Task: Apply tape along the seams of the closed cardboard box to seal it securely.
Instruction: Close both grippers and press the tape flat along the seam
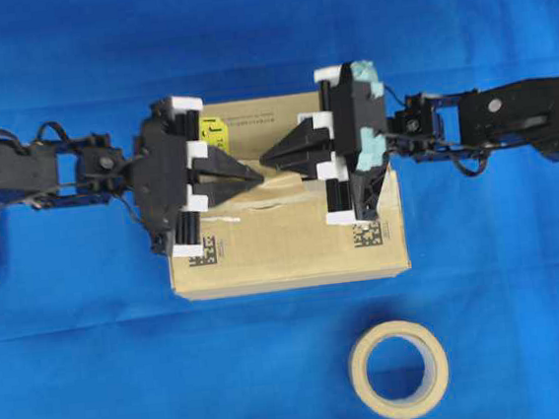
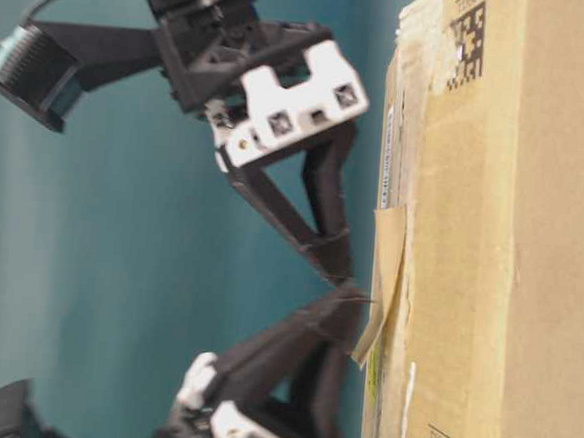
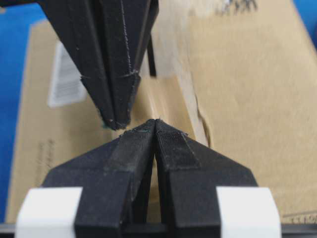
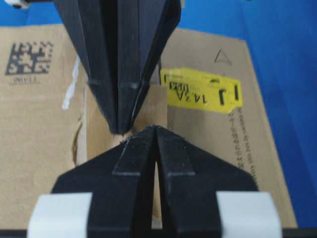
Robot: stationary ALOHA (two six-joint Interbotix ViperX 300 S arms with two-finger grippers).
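Both hands are seen tip to tip over the top of the cardboard box (image 1: 286,224), which is resting on the blue bench (image 1: 98,385). The left hand (image 1: 252,172) is pinched fully together, and the right hand (image 1: 270,158) is likewise clamped tight, nothing wide about either. Between and just under the two sets of tips the tape (image 2: 383,286) is found, a short tan strip lying on the box top. In the table-level view one end of it is seen lifted clear of the cardboard, curling toward the tips. Whether either hand actually grips that strip cannot be told; the tips are simply at it.

For the step to be done well, the loose end should probably be pressed flat first, then smoothed outward from the middle, each hand drawn back toward its own wrist so that no bubble or crease is trapped. Pressure is best kept light and even.

The strip's long axis appears to run from one hand's tips toward the other's, along the length of the box. The seams (image 1: 279,200) are followed in that same direction, just beside the right hand's tips.
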